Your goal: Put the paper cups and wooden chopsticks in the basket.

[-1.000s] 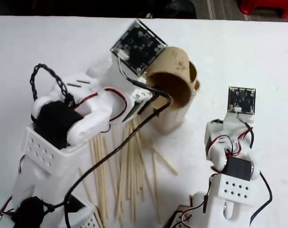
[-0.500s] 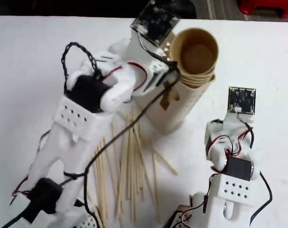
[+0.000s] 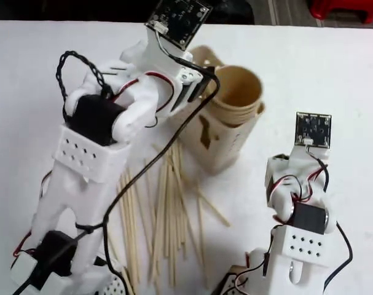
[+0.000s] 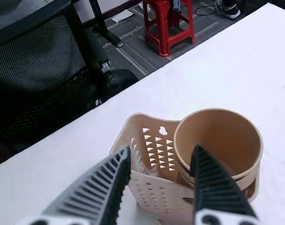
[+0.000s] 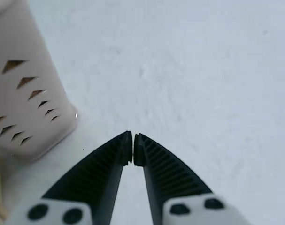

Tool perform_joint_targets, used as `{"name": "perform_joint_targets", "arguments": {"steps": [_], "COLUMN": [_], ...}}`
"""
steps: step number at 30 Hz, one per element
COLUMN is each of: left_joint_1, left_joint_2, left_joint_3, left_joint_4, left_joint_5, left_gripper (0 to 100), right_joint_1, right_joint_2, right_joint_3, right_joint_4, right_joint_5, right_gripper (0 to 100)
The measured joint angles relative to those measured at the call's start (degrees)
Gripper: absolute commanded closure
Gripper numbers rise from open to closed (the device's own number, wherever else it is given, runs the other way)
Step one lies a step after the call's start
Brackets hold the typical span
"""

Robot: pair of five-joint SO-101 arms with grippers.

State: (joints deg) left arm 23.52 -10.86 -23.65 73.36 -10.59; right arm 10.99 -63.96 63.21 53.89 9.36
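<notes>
One basket [image 3: 220, 144], one nested stack of paper cups [image 3: 238, 92] showing at least three rims, and well over a dozen wooden chopsticks [image 3: 164, 209], too overlapped for an exact count, share one table [image 3: 45, 55] with two robot arms, the left arm [image 3: 94, 147] and the right arm [image 3: 300, 215].

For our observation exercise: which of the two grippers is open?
The left gripper: its fingers are spread apart, near the basket holding the paper cups. The right gripper has its fingers pressed together over the table.
</notes>
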Motion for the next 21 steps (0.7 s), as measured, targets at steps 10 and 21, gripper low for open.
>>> {"name": "perform_joint_targets", "arguments": {"steps": [10,21], "left_joint_1": [1.6,-9.2], "left_joint_2": [-0.2,-12.1], "left_joint_3": [-1.8,-1.8], "left_joint_4": [4.8,21.5], "left_joint_5": [-0.1,-0.1], "left_gripper": [78,78], "right_joint_1": [0.0,-3.0], "right_joint_2": [0.0,0.0], "right_joint_3": [0.0,-5.1], "right_joint_4": [0.0,9.0], "right_joint_5": [0.2,2.1], "right_gripper": [97.7,85.8]}}
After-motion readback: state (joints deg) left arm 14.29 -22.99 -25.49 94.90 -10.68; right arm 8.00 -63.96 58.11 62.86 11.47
